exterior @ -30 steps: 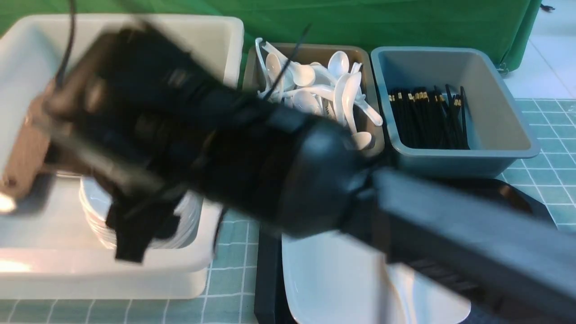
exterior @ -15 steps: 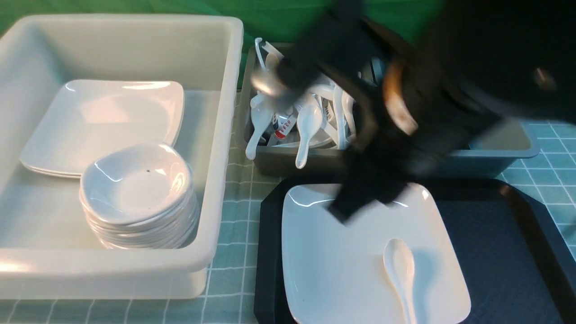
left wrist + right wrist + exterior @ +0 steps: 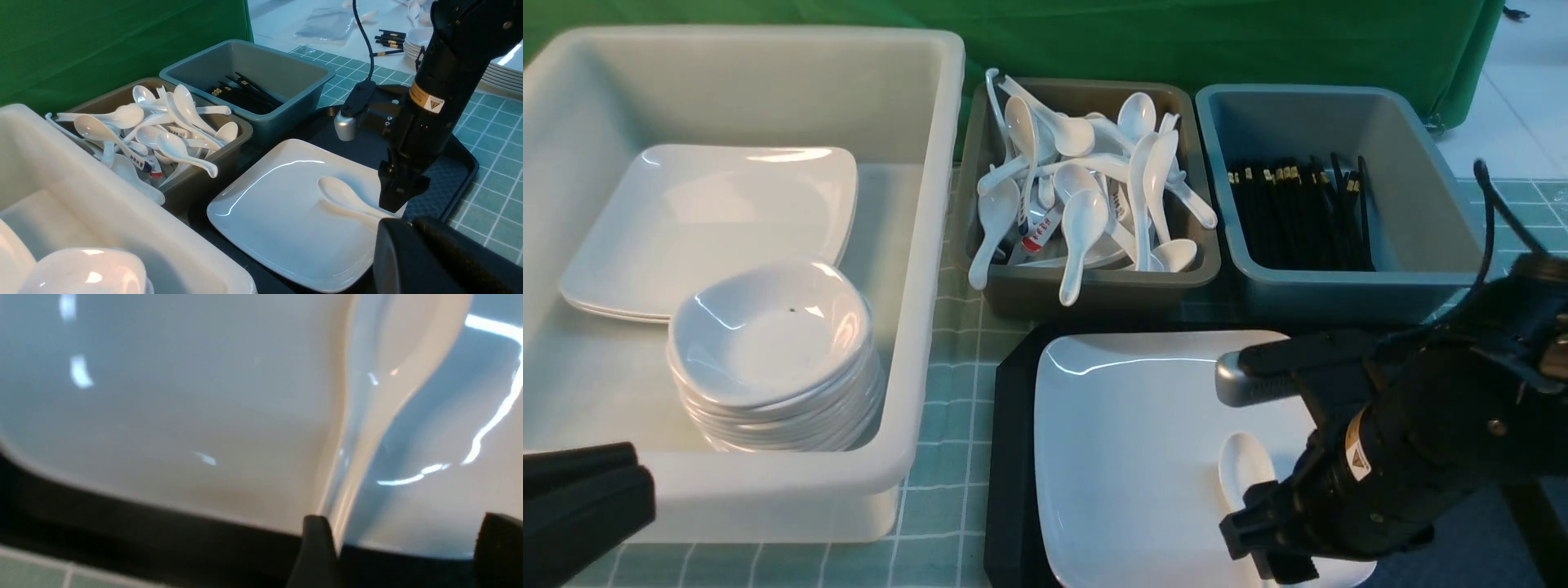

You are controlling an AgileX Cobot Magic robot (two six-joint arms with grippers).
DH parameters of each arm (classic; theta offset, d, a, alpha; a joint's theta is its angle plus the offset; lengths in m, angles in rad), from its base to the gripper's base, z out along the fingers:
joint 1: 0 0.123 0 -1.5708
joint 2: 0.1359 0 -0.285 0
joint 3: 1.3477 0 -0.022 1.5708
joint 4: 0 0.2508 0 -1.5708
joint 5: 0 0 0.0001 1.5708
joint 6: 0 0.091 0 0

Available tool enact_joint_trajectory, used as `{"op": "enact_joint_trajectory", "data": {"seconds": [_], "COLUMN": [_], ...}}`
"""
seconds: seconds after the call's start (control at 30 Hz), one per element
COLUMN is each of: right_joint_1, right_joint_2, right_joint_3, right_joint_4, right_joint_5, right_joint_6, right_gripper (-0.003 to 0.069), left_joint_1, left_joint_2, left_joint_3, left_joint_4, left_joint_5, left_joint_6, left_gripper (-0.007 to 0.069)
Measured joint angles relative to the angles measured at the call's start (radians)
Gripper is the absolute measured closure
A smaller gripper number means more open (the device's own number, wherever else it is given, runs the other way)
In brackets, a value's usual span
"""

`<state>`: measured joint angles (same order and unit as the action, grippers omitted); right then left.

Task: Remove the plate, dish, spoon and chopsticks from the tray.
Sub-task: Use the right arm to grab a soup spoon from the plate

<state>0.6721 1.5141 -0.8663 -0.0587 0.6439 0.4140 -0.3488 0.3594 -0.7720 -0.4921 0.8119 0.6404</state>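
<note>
The right end effector is open around the handle end of the spoon, ready to pinch it. The spoon lies on the plate, which sits on the tray, so I think the spoon must go first. The brown tub of spoons is just behind. The left end effector is closed, high by the white tub, out of the way.
</note>
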Motion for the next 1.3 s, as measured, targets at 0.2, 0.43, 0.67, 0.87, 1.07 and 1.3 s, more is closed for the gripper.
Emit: {"op": "enact_joint_trajectory", "data": {"seconds": [0.2,0.43,0.67,0.87,1.07,1.3], "right_joint_1": [-0.019,-0.019,-0.02,-0.02,-0.02,-0.088], "right_joint_2": [0.085,0.15,0.166,0.162,0.055,0.038], "right_joint_3": [0.007,0.008,0.004,-0.006,-0.115,-0.37], "right_joint_4": [0.008,0.026,0.015,0.021,0.03,0.037], "right_joint_5": [-0.101,-0.193,-0.202,-0.171,-0.02,-0.199], "right_joint_6": [0.018,0.018,-0.006,-0.072,-0.147,-0.221], "right_gripper": [0.0145,0.0145,0.0296,0.046,0.046,0.046], "left_joint_1": [0.0,0.0,0.0,0.0,0.0,0.0], "left_joint_2": [0.003,0.003,0.003,0.003,0.003,0.003], "left_joint_3": [0.0,0.0,0.0,0.0,0.0,0.0], "left_joint_4": [0.0,0.0,0.0,0.0,0.0,0.0], "left_joint_5": [0.0,0.0,0.0,0.0,-0.005,-0.067], "left_joint_6": [0.011,0.011,0.011,0.011,0.016,0.022], "left_gripper": [0.0607,0.0607,0.0607,0.0607,0.0607,0.0607]}}
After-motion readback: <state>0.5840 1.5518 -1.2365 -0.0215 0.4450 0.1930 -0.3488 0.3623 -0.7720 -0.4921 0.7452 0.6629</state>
